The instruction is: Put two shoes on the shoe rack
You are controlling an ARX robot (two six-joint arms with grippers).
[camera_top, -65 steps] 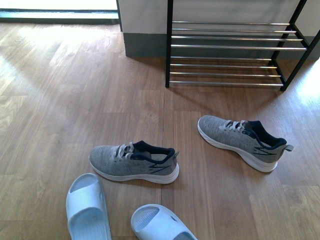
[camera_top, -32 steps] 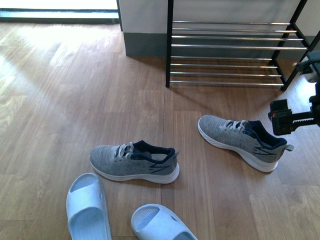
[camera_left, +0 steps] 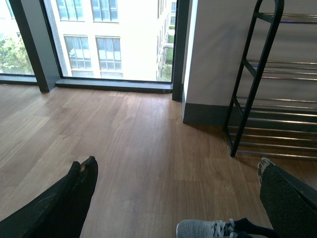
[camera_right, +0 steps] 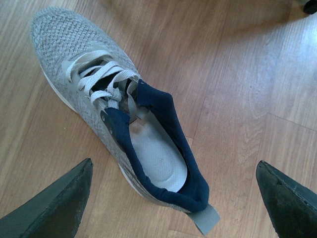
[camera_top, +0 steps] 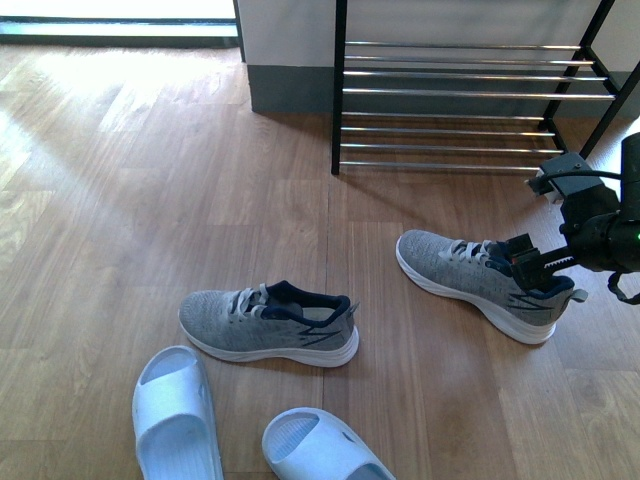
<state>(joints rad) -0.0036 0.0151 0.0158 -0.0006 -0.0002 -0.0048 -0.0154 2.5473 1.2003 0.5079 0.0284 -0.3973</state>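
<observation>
While spread wide, the right gripper [camera_top: 530, 262] hangs over the heel of the shoe [camera_top: 465, 272] at six o'clock of the rack [camera_top: 450, 95]; the left gripper [camera_left: 173, 166] gapes too.

Grey knit sneakers [camera_top: 268, 322]: 2 (second sneaker [camera_top: 470, 278] lies nearer the rack). White slide sandals [camera_top: 175, 420]: 2, second sandal [camera_top: 320, 448] partly cut off at the view's edge. Shoe rack [camera_top: 338, 100]: 1.

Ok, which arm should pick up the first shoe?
Right. The right gripper hovers over the heel of the shoe nearer the rack, fingers open on either side of it. The left gripper, also open, does not show in the front view at all.
</observation>
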